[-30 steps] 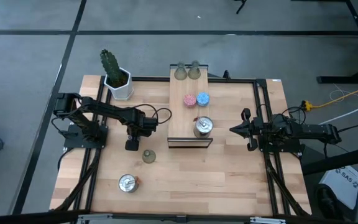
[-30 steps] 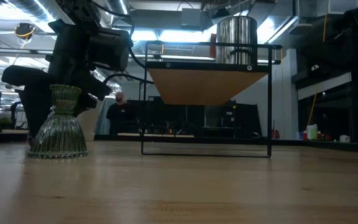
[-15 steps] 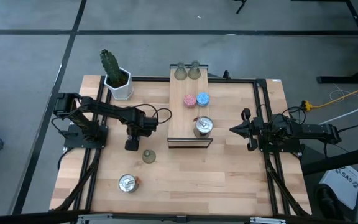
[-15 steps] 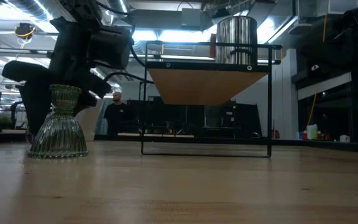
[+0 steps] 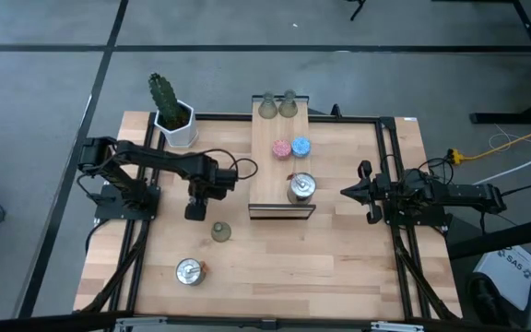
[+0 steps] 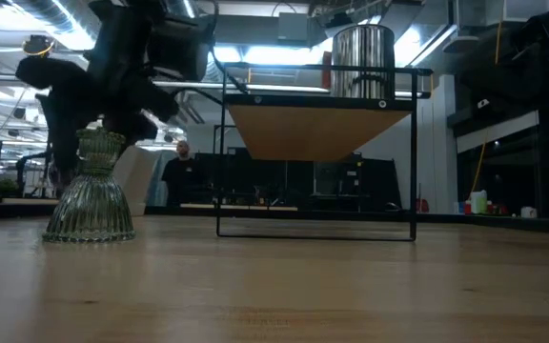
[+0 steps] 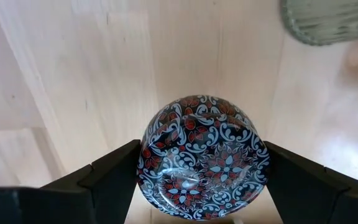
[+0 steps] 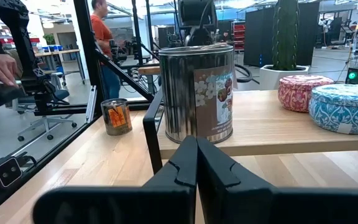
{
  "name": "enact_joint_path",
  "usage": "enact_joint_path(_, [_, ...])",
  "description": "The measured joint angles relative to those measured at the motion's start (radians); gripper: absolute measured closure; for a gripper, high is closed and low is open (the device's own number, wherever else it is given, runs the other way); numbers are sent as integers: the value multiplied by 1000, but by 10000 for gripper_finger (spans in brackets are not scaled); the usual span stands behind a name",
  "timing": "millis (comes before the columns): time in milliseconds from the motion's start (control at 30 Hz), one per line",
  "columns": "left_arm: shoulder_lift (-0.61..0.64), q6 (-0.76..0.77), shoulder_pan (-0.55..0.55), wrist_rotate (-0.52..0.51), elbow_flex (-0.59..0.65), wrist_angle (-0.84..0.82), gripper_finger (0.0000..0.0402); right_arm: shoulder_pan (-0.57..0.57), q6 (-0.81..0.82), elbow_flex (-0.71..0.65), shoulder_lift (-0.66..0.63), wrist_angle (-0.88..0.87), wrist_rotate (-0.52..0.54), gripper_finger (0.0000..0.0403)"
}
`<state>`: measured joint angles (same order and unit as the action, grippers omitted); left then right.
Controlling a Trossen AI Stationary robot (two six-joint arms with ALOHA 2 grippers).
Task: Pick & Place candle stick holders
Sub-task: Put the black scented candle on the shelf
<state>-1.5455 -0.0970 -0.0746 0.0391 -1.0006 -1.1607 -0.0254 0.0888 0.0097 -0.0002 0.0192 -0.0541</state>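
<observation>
My left gripper (image 5: 194, 213) points down over the table's left half, shut on a low round candle stick holder with a dark purple, red and white pattern (image 7: 204, 155). An olive-green bell-shaped holder (image 5: 219, 231) stands on its wide foot just beside it, toward the near edge. In the low view this green holder (image 6: 89, 191) stands in front of my left gripper. A shiny silver holder (image 5: 189, 271) sits near the front left. My right gripper (image 5: 362, 194) waits level at the table's right, shut (image 8: 196, 155). My left gripper pinches the patterned holder between its two fingers, one on each opposite side of its round wall (image 7: 143, 171). The fingers (image 7: 107, 180) come from above, pointing down. The holder sits level between them, its patterned top facing up.
A raised wooden board (image 5: 270, 175) on a black frame carries two green holders (image 5: 266, 106), a pink one (image 5: 282, 148), a blue one (image 5: 300, 146) and a silver one (image 5: 301, 187). A cactus in a white pot (image 5: 171, 115) stands at the far left. People move in the room behind.
My left gripper has risen a little with the patterned holder still between its fingers. The green holder beside it has stayed in place.
</observation>
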Motion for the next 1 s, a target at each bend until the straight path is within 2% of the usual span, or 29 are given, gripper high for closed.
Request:
enact_joint_path(533, [0, -21, -100, 4, -209, -220, 94, 0, 0, 0, 0, 0, 0, 398])
enact_joint_path(1000, [0, -25, -254, -14, -400, -273, 94, 0, 0, 0, 0, 0, 0, 398])
